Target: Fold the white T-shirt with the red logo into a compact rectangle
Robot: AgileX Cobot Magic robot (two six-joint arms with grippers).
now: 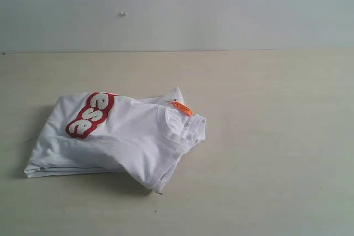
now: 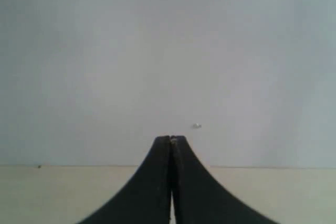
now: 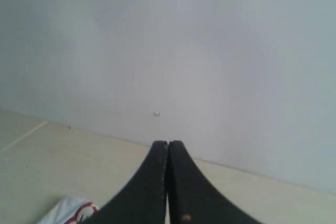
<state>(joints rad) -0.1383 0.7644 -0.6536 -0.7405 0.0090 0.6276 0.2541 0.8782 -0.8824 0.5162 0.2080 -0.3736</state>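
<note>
Wall (image 2: 157, 51) ahead, left pincer (image 2: 171, 141), right pincer (image 3: 167, 144) pinched

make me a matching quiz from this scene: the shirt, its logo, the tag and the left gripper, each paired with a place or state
Column one:
1. white cotton T-shirt
2. red-outlined fuzzy logo
3. small orange tag
4. black left gripper

Column two:
A. shut, holding nothing
B. at the collar
C. folded on the beige table
D. only partly showing, on the top layer

Pairs: 1-C, 2-D, 3-B, 4-A
</note>
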